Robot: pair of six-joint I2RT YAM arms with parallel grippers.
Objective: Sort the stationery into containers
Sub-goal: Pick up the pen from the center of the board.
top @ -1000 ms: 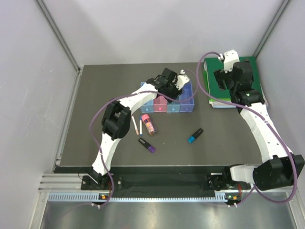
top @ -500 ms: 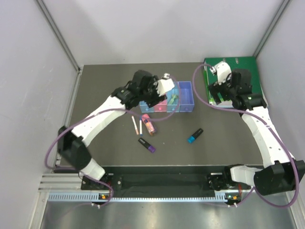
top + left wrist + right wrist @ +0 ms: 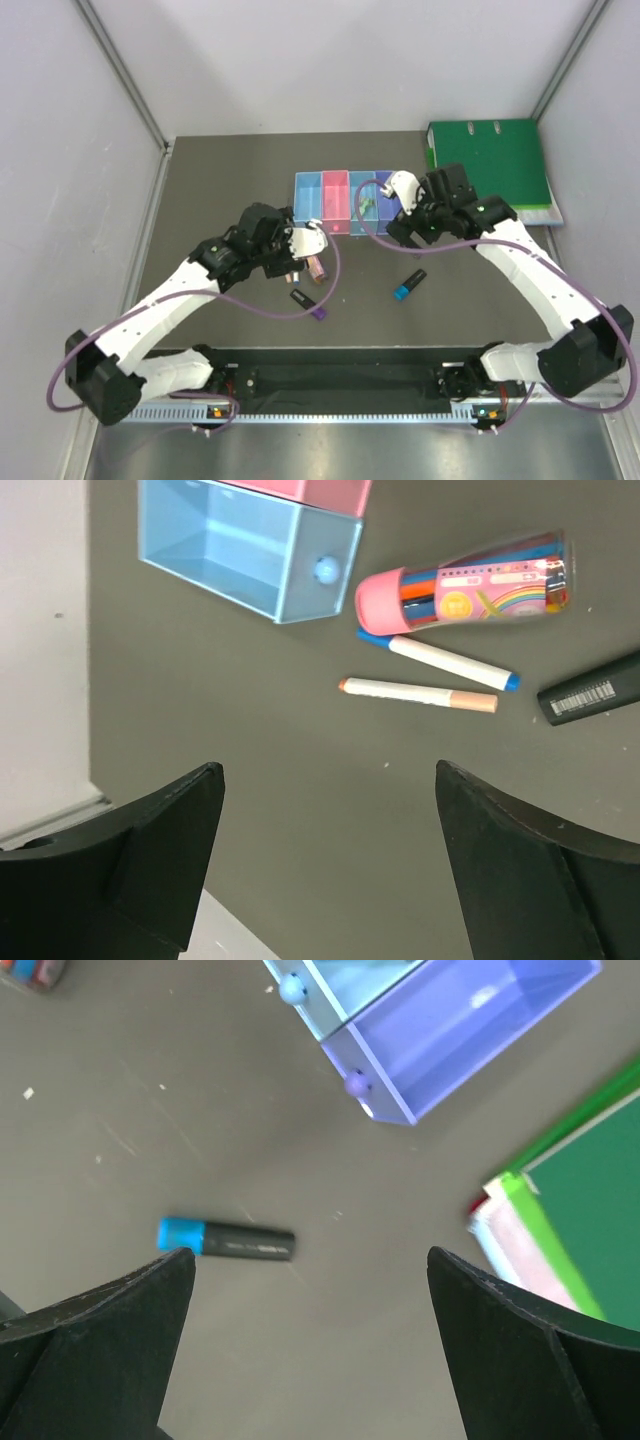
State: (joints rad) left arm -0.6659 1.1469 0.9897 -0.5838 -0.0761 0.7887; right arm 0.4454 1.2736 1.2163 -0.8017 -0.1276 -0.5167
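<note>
The left gripper (image 3: 325, 780) has its jaws spread wide, with nothing between them. Ahead of the jaws, more toward the one at the right side of the wrist view, lie two thin white pens. The orange-tipped pen (image 3: 418, 692) is the nearer one, and the blue-tipped pen (image 3: 450, 662) lies just beyond it, almost parallel. The thick pink tube (image 3: 465, 580) lies against or just beside the blue-tipped pen; I cannot tell which. Further ahead stands the light blue bin (image 3: 250, 545).

The right gripper (image 3: 310, 1260) also has its jaws wide apart and holds nothing. The black marker with a blue end (image 3: 228, 1240) lies on the table (image 3: 330, 1360), just ahead of the jaw at the left side of that view. The violet-blue bin (image 3: 470, 1030) stands further ahead.

In my judgement these items are light, stiff and smooth, and their round barrels can roll or slip. Each is best pinched across the middle of the barrel, with the jaws square to its length. The orange-tipped pen seems the easier one, because its side facing the jaws is free. The pink tube is glossy and thick, so it would need about half the full opening.
</note>
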